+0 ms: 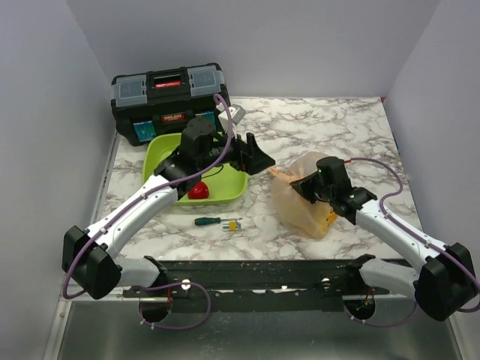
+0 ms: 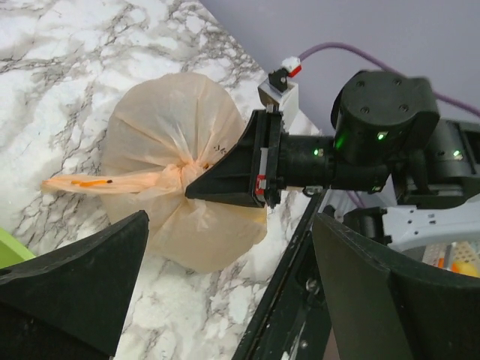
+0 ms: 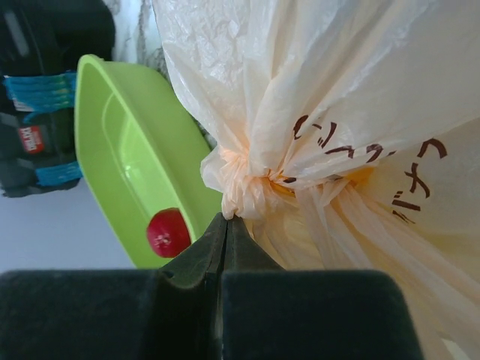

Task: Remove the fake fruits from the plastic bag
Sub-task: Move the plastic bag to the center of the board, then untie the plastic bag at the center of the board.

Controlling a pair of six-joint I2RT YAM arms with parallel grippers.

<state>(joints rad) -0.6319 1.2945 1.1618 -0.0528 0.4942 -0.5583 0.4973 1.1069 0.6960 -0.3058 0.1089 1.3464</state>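
Note:
The peach-orange plastic bag point(image 1: 304, 199) stands right of centre on the marble table, tied into a knot with a twisted tail point(image 2: 82, 182) sticking out. My right gripper point(image 1: 296, 182) is shut, its tips pinching the plastic bag point(image 3: 337, 90) at the knot; the left wrist view shows the right gripper point(image 2: 191, 187) there too. My left gripper point(image 1: 259, 161) is open just left of the bag, with the knotted bag and my right gripper in view between its wide fingers point(image 2: 90, 270). The fake fruits are hidden inside; a yellow-orange patch point(image 1: 330, 220) shows through the bag's lower right.
A lime-green tray point(image 1: 161, 150) holding a shiny red ball point(image 1: 199, 191) lies left of the bag, under my left arm. A black toolbox point(image 1: 169, 94) stands behind it. A green-handled screwdriver point(image 1: 214, 221) lies in front of the tray.

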